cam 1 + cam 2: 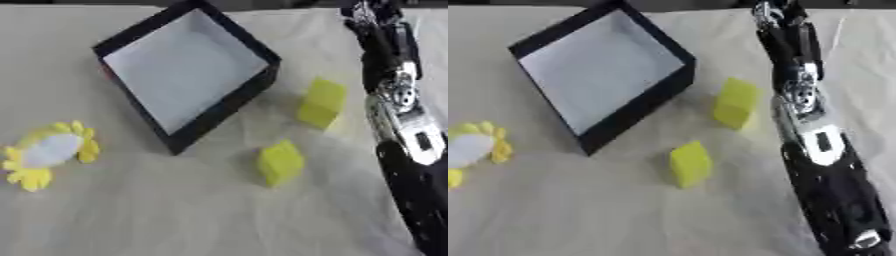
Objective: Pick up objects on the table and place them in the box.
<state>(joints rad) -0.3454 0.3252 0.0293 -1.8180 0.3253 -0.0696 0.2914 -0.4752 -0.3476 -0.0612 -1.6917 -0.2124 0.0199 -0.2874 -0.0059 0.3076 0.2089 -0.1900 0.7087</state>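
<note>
Near the middle of the desk (175,220) lie two yellow blocks. The nearer block (280,163) sits just off the front corner of the box; the farther block (321,103) rests beside the box's right wall, apart from it. Both appear to be small, stiff cuboids with flat faces, probably light; each would best be taken across two opposite flat sides, thumb against fingers, since the smooth faces may slip if pinched at an edge. The box (229,105), black-walled with a pale floor, stands turned corner-on toward the robot and holds nothing visible. To the left, well apart from the box, lies a flower-shaped object (48,152) with yellow petals and a pale centre; it looks flat and low, so it will likely be harder to lift off the cloth covering. The right arm (820,145) extends along the right side toward the far edge of the desk; the right hand (773,12) lies at the upper margin, and whether its fingers are curled or straight cannot be told. No left hand is visible.
</note>
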